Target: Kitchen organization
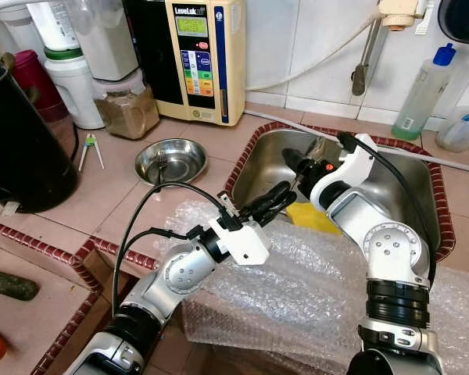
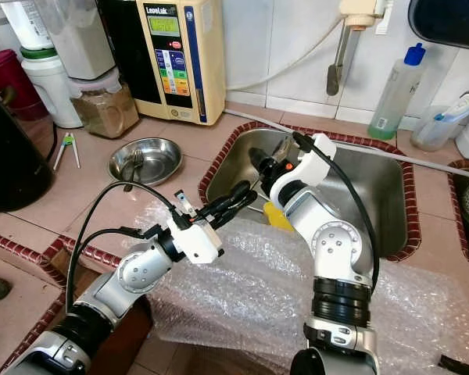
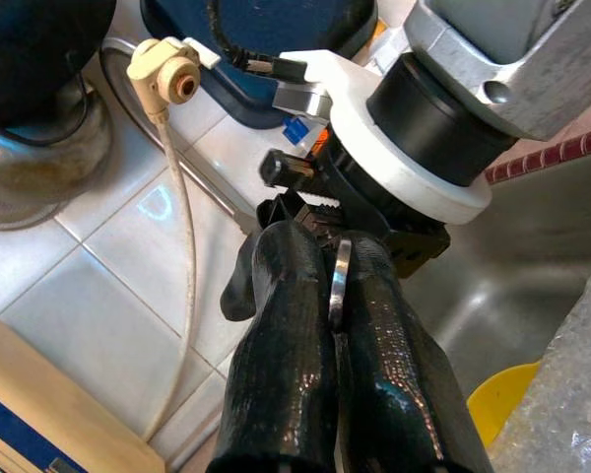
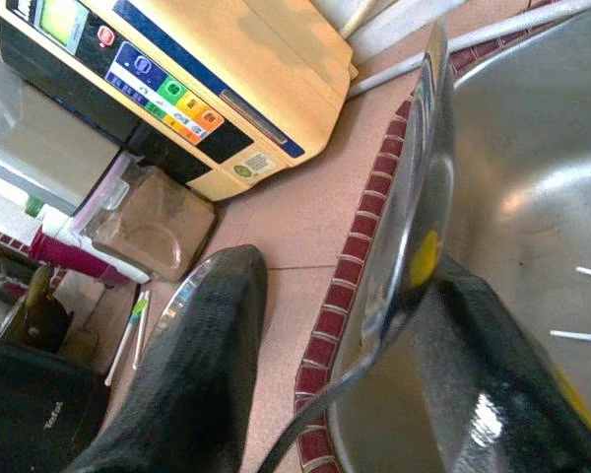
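Observation:
My left gripper reaches over the sink's near-left rim and is shut on the thin handle of a metal spoon. The spoon's bowl points toward my right gripper, which hovers over the left part of the steel sink. In the right wrist view the spoon bowl lies between the two spread black fingers, against one of them. The right gripper is open. A small steel bowl with a fork in it sits on the counter left of the sink.
Bubble wrap covers the counter in front of the sink. A yellow object lies in the sink's near part. A black kettle, a jar of brown powder and a cream water machine stand at the back left. A blue-capped bottle stands back right.

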Motion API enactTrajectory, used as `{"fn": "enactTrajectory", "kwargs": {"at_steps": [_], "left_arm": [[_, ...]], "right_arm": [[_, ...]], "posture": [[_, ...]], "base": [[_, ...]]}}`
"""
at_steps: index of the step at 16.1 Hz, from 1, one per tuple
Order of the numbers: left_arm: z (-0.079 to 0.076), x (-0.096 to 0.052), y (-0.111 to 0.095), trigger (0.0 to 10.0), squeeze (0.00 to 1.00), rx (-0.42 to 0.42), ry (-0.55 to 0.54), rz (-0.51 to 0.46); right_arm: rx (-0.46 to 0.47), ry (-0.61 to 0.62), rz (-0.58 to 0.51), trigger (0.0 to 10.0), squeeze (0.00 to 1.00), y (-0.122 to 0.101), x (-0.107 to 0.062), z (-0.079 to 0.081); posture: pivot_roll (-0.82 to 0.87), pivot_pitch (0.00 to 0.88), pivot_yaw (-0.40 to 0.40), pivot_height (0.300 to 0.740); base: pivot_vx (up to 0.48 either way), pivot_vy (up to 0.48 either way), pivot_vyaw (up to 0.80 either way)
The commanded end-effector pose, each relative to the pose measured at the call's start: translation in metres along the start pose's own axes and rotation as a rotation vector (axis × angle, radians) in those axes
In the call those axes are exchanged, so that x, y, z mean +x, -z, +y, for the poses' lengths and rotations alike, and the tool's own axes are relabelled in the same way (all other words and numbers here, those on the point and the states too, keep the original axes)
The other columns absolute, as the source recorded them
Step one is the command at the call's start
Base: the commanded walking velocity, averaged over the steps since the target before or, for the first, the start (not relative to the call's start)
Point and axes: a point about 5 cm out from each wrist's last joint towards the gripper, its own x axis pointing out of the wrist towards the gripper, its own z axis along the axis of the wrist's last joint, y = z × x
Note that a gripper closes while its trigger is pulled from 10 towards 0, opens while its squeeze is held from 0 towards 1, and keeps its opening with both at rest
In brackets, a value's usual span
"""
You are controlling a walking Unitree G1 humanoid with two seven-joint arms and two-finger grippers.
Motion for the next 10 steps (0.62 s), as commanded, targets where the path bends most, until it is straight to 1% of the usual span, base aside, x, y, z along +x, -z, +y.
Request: {"fn": "enactTrajectory", "kwargs": {"at_steps": [1,10], "left_arm": [[0.0057,0.0005,-0.0009,0.0,0.0,0.016,-0.021,-0.017],[0.0067,-0.0014,0.0044,0.0,0.0,0.028,-0.016,0.017]], "right_arm": [[0.003,0.042,-0.002,0.0,0.0,-0.0044,0.0005,-0.0051],[-0.007,0.082,-0.03,0.0,0.0,-0.0119,0.0017,-0.0091]], "posture": [[-0.04,0.034,0.048,0.74],[-0.04,0.034,0.053,0.74]], "base": [[0.0,0.0,0.0],[0.0,0.0,0.0]]}}
